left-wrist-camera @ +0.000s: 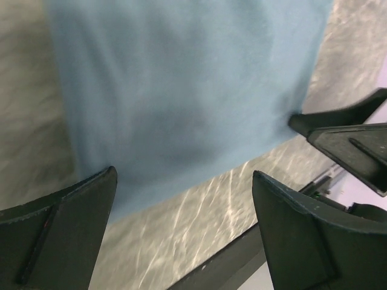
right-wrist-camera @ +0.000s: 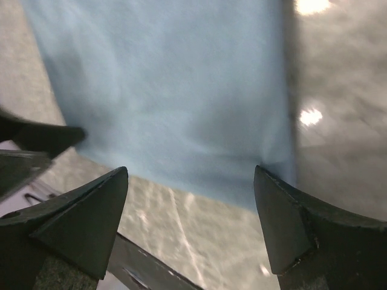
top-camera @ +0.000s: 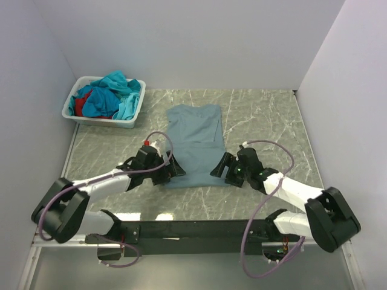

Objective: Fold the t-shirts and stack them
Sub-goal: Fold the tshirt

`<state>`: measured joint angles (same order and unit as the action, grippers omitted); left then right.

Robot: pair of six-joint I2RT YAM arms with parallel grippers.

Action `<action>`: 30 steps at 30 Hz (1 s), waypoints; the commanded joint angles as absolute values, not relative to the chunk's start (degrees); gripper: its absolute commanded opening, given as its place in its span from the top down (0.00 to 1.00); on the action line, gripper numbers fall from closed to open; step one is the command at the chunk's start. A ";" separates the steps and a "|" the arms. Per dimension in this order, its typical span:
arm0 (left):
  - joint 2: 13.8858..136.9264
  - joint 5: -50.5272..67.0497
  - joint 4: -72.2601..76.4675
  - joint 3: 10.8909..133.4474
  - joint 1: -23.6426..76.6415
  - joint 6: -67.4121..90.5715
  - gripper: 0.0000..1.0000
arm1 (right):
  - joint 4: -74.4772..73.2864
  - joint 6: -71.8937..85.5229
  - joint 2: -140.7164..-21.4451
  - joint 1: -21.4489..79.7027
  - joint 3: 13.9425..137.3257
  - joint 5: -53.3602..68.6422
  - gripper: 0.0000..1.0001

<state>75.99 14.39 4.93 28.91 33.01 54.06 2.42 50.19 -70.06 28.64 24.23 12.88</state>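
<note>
Presently, the grey-blue t-shirt lies flat at the desk's centre, hem toward the near edge; left gripper and right gripper stand spread at its near corners, pinching nothing; other t-shirts fill the basket in the far-left corner.

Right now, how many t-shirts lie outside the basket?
1. The dusty grey-blue cloth t-shirt lies flat on the grey marbled table, centre. Teal, blue and red cloth fills the white plastic basket, far left; more may be buried.
</note>
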 commanded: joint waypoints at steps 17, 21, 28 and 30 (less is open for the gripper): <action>65.38 6.15 -9.49 26.89 33.57 53.70 0.15 | -18.81 45.88 -59.06 29.09 27.07 2.90 0.11; 68.64 7.03 -7.82 26.81 33.57 53.44 0.33 | -16.35 45.97 -62.22 29.09 26.54 3.69 0.16; 73.56 6.15 -7.47 26.28 33.57 53.35 0.58 | -14.59 46.23 -66.70 29.09 26.19 4.22 0.37; 74.09 5.98 -7.03 26.10 33.57 53.26 0.65 | -14.50 46.14 -67.67 29.09 26.02 4.48 0.42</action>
<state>72.47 7.29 -6.59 26.70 33.36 53.91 -16.23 46.39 -66.50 28.75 26.65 4.71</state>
